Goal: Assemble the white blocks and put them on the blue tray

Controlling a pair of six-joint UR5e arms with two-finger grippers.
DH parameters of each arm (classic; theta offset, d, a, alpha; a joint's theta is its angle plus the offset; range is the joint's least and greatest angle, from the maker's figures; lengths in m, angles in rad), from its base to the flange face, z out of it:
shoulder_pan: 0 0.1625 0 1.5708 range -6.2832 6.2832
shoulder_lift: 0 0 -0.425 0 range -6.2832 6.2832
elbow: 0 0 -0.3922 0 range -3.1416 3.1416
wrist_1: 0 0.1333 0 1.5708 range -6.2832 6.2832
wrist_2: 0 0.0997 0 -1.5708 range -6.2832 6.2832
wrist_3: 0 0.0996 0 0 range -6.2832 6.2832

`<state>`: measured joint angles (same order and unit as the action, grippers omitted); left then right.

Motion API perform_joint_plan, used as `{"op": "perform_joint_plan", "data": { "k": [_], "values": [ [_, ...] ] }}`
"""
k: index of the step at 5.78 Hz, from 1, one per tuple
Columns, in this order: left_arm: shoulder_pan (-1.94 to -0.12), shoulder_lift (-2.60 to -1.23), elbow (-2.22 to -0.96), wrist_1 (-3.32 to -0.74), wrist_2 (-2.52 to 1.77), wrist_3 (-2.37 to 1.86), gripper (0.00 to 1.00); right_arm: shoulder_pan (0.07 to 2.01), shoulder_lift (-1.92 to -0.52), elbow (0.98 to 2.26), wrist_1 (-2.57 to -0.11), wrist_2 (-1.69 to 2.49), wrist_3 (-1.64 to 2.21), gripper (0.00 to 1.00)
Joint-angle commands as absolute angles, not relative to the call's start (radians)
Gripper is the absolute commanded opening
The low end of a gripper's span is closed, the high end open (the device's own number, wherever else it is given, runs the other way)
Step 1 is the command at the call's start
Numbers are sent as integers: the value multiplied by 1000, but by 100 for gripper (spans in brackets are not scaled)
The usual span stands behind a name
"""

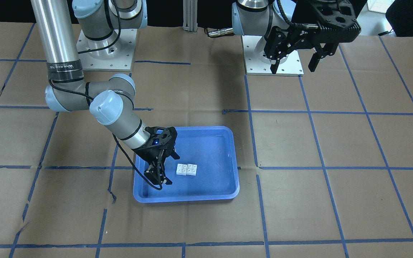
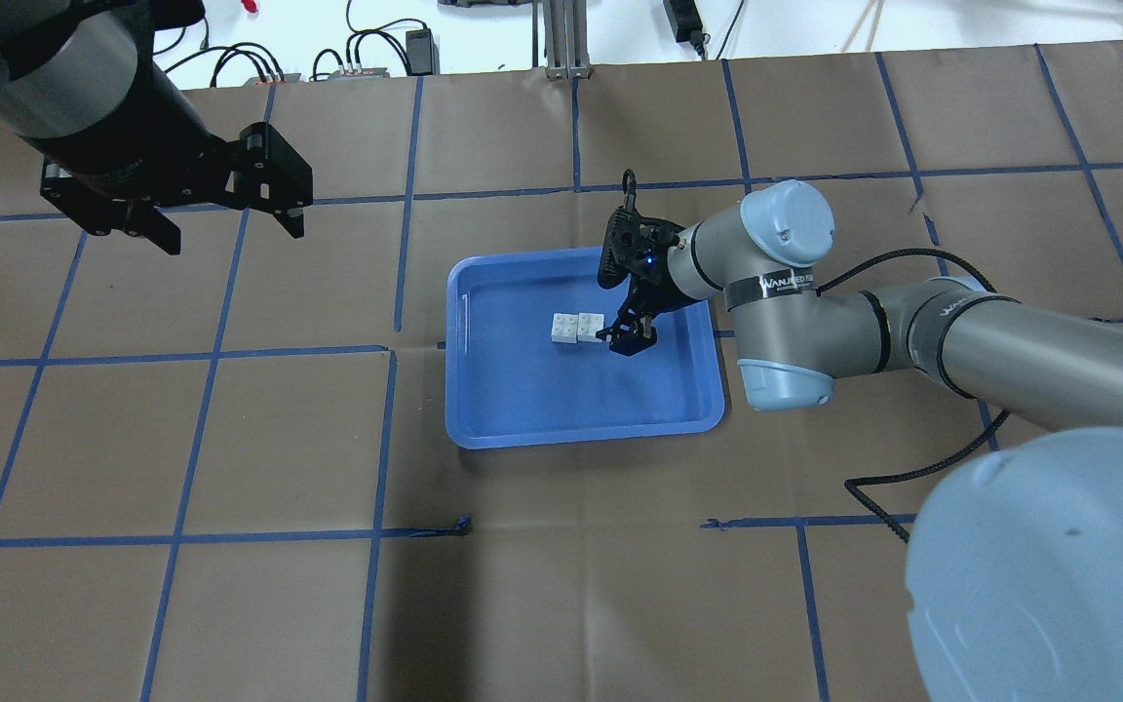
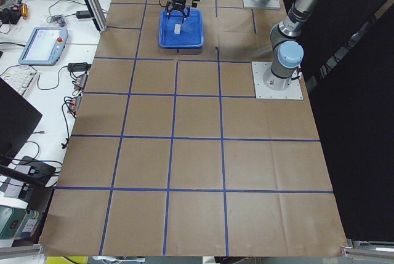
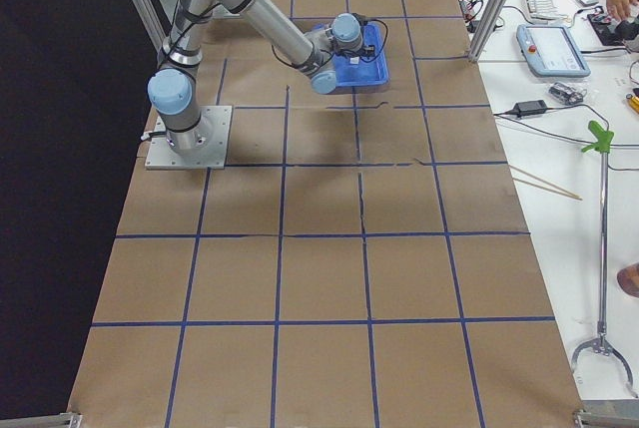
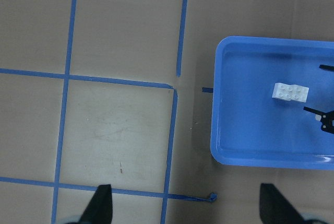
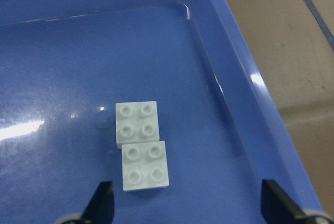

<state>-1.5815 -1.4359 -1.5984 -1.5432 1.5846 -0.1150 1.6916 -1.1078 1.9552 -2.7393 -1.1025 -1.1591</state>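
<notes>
The two white blocks (image 1: 187,169) lie side by side, touching, studs up, on the floor of the blue tray (image 1: 185,198). They also show in the overhead view (image 2: 576,328) and the right wrist view (image 6: 140,145). My right gripper (image 1: 165,171) is open and empty, low over the tray just beside the blocks, not touching them. In the overhead view the right gripper (image 2: 628,331) stands at the blocks' right. My left gripper (image 2: 230,234) is open and empty, high up and far from the tray (image 2: 581,429).
The table is covered in brown paper with a blue tape grid. The arm bases stand on metal plates (image 1: 273,62) at the robot's side. The left wrist view shows the tray (image 5: 261,156) with the blocks (image 5: 290,92) from high above.
</notes>
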Motion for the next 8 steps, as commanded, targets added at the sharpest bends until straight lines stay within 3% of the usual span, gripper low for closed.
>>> {"op": "perform_joint_plan", "data": {
  "k": [1, 4, 6, 8],
  "values": [
    [-1582, -1436, -1598, -1543, 1585, -115, 99, 1684, -1216, 1884, -2465, -1238, -1052, 100],
    [-1582, -1436, -1598, -1543, 1585, -115, 99, 1668, -1313, 1809, -2204, -1493, -583, 100],
    [-1582, -1436, -1598, -1543, 1585, -115, 99, 1577, -1435, 1752, -1853, -1531, -247, 100],
    [-1582, -1436, -1598, -1543, 1585, -115, 99, 1555, -1509, 1659, -1699, -1615, -96, 100]
  ]
}}
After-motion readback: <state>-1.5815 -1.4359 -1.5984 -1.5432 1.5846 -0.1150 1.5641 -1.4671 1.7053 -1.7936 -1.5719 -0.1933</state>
